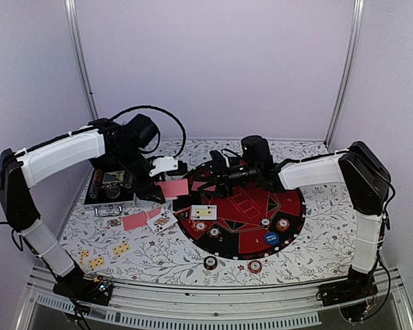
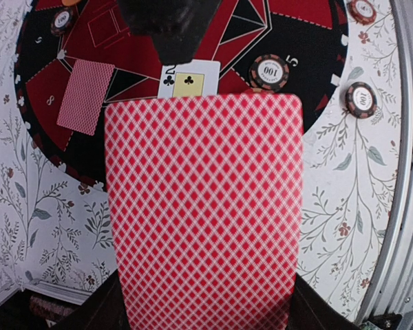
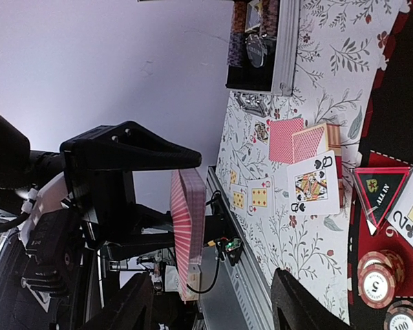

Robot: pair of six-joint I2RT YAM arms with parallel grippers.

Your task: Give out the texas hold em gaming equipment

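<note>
1. Metal rail (image 1: 213,297) runs along the near edge of the table (image 1: 310,251), with both arm bases on it.
2. Just beyond it, two loose chips (image 1: 210,262) lie on the floral cloth, off the mat and apart from each other.
3. To the left at about the same depth, two yellow cards (image 1: 96,261) lie face up, side by side and not touching.
4. Mat (image 1: 251,203), round, black and red. A blue disc (image 1: 272,239) sits on its near right part, and mat chips (image 1: 282,223) are scattered past the disc.
5. On the mat's left part the two of clubs (image 2: 191,79) lies face up, with a 100 chip (image 2: 270,71) near it. A face-down card (image 2: 86,95) lies flat farther along the mat.
6. Off the mat's left edge a queen (image 3: 310,185) lies face up on the cloth, with red backs (image 3: 287,141) just beside it.
7. Left gripper (image 1: 164,177) is clenched on the held pack of cards. The pack is in the air over the mat's left edge, flat to the table, patterned back toward the wrist camera. It hides the pads.
8. Right gripper (image 3: 215,278) has its fingers spread with nothing between them. It faces the held pack edge-on.
9. Case (image 1: 110,185) sits far left, with chip stacks (image 3: 251,31) showing inside.
</note>
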